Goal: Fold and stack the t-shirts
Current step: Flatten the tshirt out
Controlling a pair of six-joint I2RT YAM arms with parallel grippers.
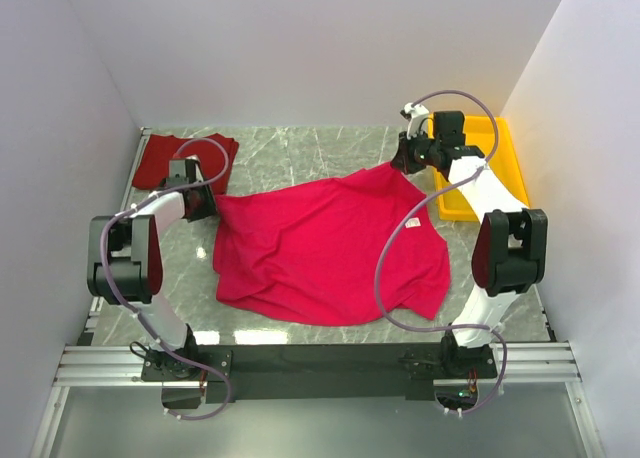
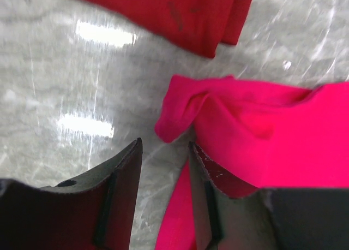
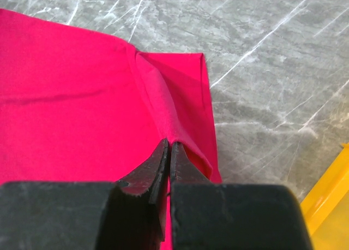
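Observation:
The crimson-pink t-shirt lies spread and wrinkled in the middle of the table, its white tag near the right side. My right gripper is shut on a raised fold of its far right corner, the jaws pressed together on the cloth. My left gripper hovers at the shirt's left corner, open, one finger over the pink cloth and bare table in the gap. The darker brick red t-shirt sits folded at the far left.
A yellow tray stands at the far right, close to the right gripper; its edge shows in the right wrist view. White walls close in the marble table on three sides.

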